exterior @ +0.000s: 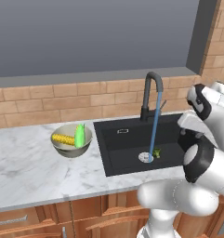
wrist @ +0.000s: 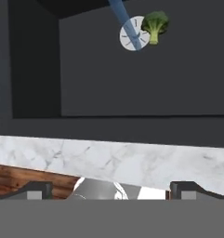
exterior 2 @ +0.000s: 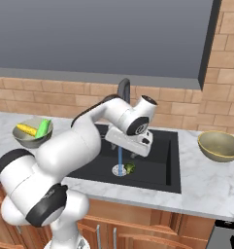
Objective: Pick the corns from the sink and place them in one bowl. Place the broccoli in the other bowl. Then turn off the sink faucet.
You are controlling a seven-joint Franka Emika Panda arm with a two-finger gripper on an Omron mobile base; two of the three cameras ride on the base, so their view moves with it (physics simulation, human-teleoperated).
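Observation:
Both corns, a yellow cob [exterior: 63, 138] and a light-green piece [exterior: 79, 135], lie in the pale grey-beige bowl [exterior: 71, 148] on the counter left of the sink [exterior: 127, 144]. The broccoli [wrist: 155, 25] rests on the sink floor, touching the round silver drain [wrist: 130, 37]. A blue stream of water [exterior: 154, 132] runs from the black gooseneck faucet [exterior: 150, 93] onto the drain. My gripper [wrist: 112, 189] is open and empty, held above the sink's front edge, short of the broccoli. The olive-tan bowl [exterior 2: 219, 146] stands empty to the right of the sink.
A brick backsplash [exterior: 62, 100] runs behind the marble counter [exterior: 29, 172]. Wooden cabinet fronts [exterior: 85, 218] lie below the counter edge. My white arm [exterior 2: 89, 141] arches over the left part of the sink and hides the faucet's base in the right base view.

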